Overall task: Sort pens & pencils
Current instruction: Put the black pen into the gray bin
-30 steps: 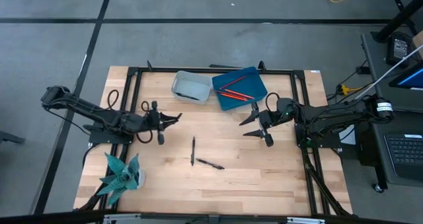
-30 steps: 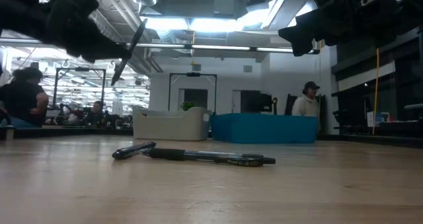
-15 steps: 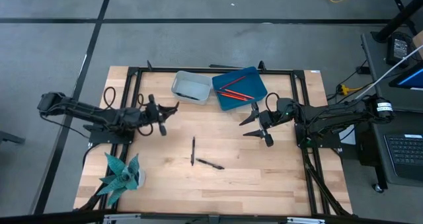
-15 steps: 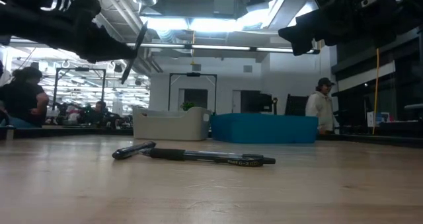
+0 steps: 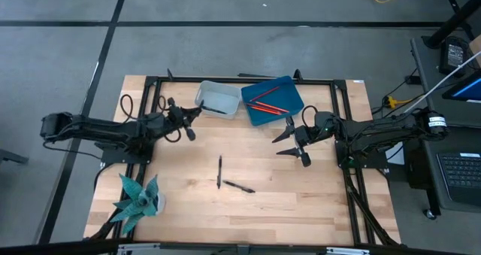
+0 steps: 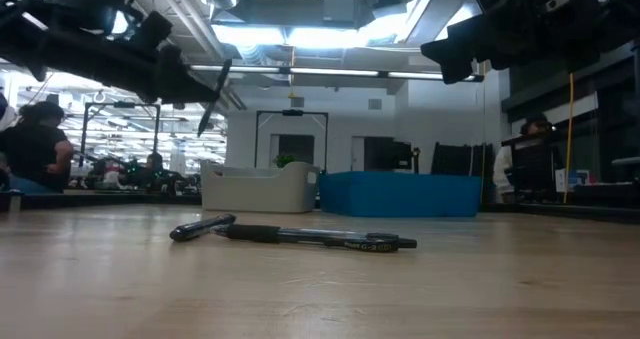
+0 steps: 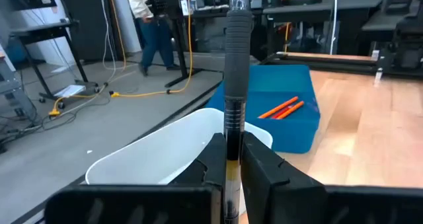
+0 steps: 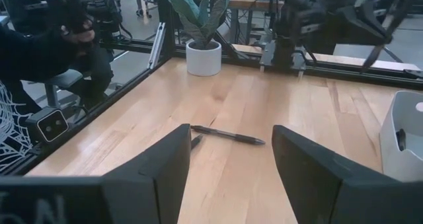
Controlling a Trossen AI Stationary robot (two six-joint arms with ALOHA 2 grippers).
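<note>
A black pen (image 7: 235, 85) was clamped in the left hand (image 5: 183, 119) just beside the white bin (image 5: 219, 99), likely to be dropped in. Two pens (image 5: 228, 177) were left on the surface (image 5: 301, 202), well away from the white bin. Pencils (image 5: 264, 98) were kept in the blue tray (image 5: 291, 97) beside the bin. The right hand (image 5: 292, 144) was held apart, empty.

Two black pens (image 5: 229, 181) lie mid-table, tips nearly touching; a third (image 7: 234, 85) is held upright; red pencils (image 5: 264, 99) rest in blue tray (image 5: 289, 110).
</note>
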